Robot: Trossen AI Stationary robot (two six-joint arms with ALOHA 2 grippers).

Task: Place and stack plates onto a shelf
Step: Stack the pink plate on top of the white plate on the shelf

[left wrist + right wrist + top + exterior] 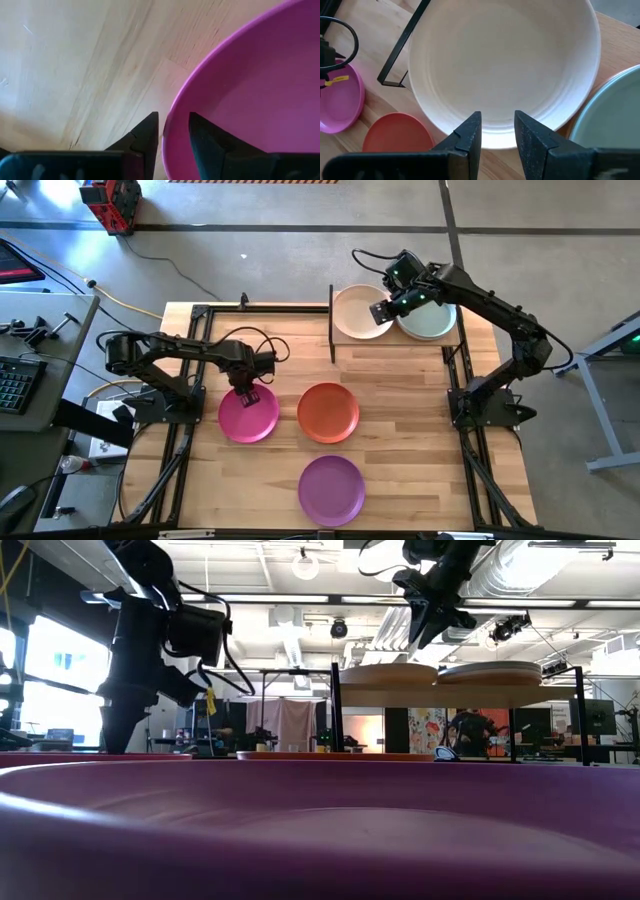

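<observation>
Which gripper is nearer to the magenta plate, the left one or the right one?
The left. The left gripper is at the rim of the magenta plate, one finger on each side. The right gripper is far off, above the cream plate on the shelf.

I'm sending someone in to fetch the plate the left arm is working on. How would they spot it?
Start at the wooden table, on the side away from the raised shelf. Three plates lie on the tabletop there; it is the magenta plate, under the left gripper, whose fingers straddle its rim. The orange plate and purple plate lie untouched.
</observation>
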